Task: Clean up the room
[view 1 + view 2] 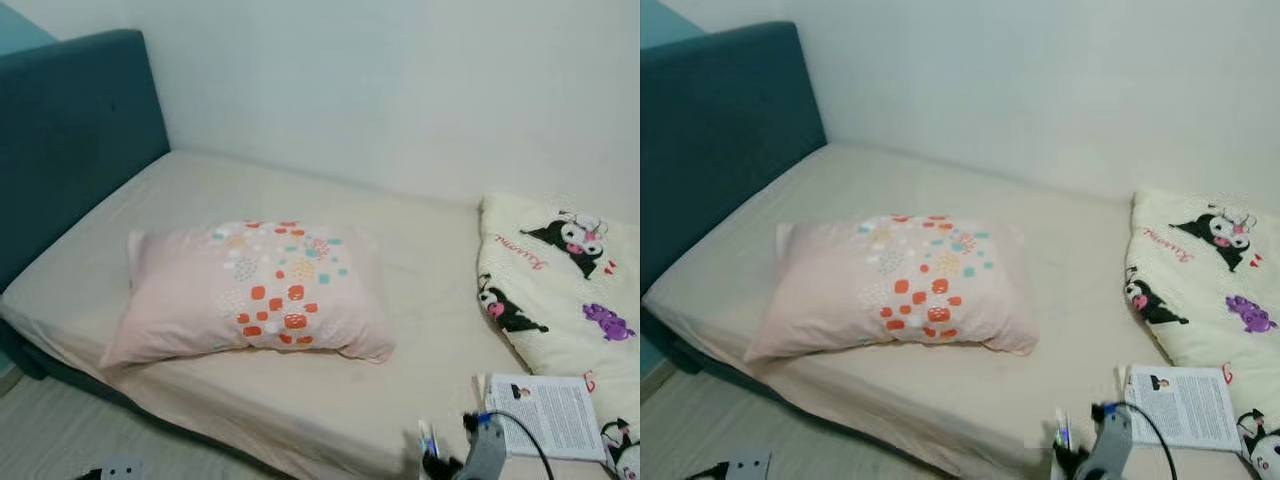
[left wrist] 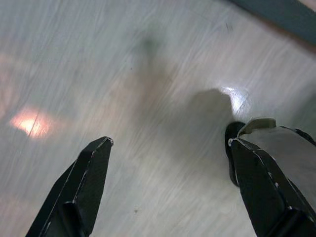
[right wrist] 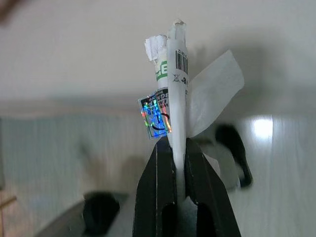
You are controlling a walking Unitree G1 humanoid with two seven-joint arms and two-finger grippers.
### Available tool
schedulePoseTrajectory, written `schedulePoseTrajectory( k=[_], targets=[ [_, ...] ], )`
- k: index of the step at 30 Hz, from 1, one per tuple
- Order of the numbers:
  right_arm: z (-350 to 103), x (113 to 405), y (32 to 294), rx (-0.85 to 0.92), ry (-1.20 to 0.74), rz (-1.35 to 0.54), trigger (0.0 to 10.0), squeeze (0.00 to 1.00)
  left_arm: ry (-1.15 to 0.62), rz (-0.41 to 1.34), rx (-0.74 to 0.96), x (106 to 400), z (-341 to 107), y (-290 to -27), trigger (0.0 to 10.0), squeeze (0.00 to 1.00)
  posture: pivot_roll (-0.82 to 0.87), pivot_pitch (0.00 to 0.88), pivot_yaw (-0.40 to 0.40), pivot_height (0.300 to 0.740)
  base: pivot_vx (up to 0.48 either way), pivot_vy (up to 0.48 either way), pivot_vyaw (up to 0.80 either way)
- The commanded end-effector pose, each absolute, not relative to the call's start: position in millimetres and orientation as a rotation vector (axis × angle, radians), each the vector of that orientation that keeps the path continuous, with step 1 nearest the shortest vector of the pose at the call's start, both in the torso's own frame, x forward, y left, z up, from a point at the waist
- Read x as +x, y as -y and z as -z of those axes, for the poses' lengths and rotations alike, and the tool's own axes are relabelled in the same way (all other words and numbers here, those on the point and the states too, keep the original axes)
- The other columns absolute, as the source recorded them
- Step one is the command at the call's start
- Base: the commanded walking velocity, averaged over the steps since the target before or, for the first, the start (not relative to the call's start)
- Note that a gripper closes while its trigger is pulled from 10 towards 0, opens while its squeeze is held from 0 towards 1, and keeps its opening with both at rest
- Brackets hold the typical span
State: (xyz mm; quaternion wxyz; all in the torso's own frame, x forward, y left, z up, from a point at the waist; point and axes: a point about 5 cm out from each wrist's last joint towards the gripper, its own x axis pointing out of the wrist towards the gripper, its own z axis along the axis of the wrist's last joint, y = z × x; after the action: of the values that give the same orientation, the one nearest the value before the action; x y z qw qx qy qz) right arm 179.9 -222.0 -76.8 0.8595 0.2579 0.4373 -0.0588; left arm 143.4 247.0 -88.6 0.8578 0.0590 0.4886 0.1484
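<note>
My right gripper [image 3: 178, 148] is shut on a thin white wrapper [image 3: 177, 74] with a barcode, green print and a shiny sticker. In the eye views that gripper [image 1: 432, 462] shows at the bottom edge, by the front of the bed, with the wrapper [image 1: 427, 438] sticking up from it. On the bed lie a pink pillow [image 1: 255, 288] with coloured dots, a cream cartoon blanket [image 1: 560, 290] at the right, and a printed booklet [image 1: 545, 414] near the front right. My left gripper [image 2: 170, 142] hangs open over the pale floor, holding nothing.
The bed [image 1: 400, 250] has a beige sheet and a teal headboard [image 1: 70, 140] at the left, with a white wall behind. Part of my left arm shows by the bed's front left. A dark foot-like shape [image 2: 236, 148] is near my left fingers.
</note>
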Motion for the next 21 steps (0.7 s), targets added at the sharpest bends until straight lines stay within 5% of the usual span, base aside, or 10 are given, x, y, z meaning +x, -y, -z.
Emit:
schedulePoseTrajectory(
  k=[1, 4, 5, 9, 21],
  targets=[
    [79.8, 173.8, 223.0, 0.514, -0.929, 0.137, 0.0, 0.0, -1.034, -0.268, 0.15, 143.7, 89.9, -241.9, 10.0, 0.0, -0.04, 0.0, -0.053, 0.72, 0.0, 0.0, 0.0],
    [80.7, 172.0, 222.9, 0.511, -0.927, 0.142, 0.0, 0.0, -1.032, -0.254, 0.158, 144.8, 89.8, -240.4, 10.0, 0.0, -0.04, 0.0, -0.053, 0.72, 0.0, 0.0, 0.0],
    [82.1, 169.3, 223.1, 0.495, -0.944, 0.145, 10.0, 0.0, -1.03, -0.24, 0.167, 145.8, 89.9, -238.5, 10.0, 0.0, -0.04, 0.0, -0.054, 0.72, 0.0, 0.0, 0.0],
    [83.9, 165.6, 222.7, 0.484, -0.965, 0.14, 10.0, 0.0, -1.02, -0.211, 0.17, 148.8, 90.0, -233.2, 10.0, 0.0, -0.04, 0.0, -0.055, 0.72, 0.0, 0.0, 0.22],
    [85.1, 161.4, 228.0, 0.334, -1.008, 0.103, 10.0, 0.0, -1.027, -0.162, 0.153, 150.5, 92.9, -217.9, 10.0, 0.0, -0.04, 0.0, -0.073, 0.72, 0.0, 0.0, 0.78]
  ],
)
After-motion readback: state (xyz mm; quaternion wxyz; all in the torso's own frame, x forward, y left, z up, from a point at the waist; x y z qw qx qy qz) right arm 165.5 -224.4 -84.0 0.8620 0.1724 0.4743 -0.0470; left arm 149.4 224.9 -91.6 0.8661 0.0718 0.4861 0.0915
